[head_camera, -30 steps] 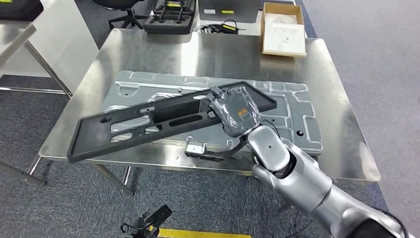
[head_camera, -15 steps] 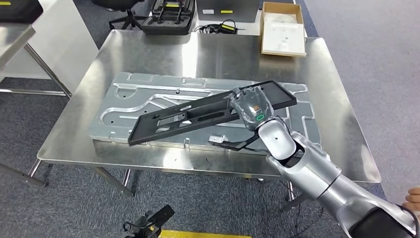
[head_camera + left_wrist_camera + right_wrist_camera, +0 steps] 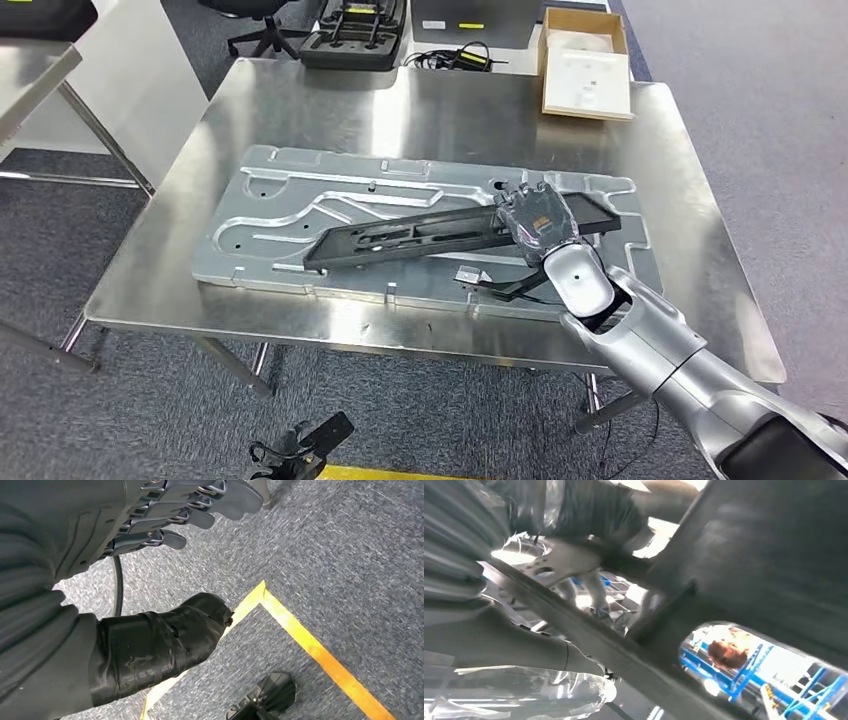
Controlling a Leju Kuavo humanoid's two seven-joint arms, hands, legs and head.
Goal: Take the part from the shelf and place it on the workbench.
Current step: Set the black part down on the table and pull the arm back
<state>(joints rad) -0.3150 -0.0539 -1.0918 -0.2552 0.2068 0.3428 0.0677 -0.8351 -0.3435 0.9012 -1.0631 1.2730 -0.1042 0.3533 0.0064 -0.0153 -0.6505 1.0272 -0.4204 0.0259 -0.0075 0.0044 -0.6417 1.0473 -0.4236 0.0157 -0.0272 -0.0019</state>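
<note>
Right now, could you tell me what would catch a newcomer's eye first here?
The long black part, gripped near one end by the right robot hand, lies slanted over the grey metal plate on the steel workbench. At the workbench's far right corner sits an open cardboard box.

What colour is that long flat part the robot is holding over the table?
Black, a long slotted part held by the right hand. The head view shows it best.
</note>
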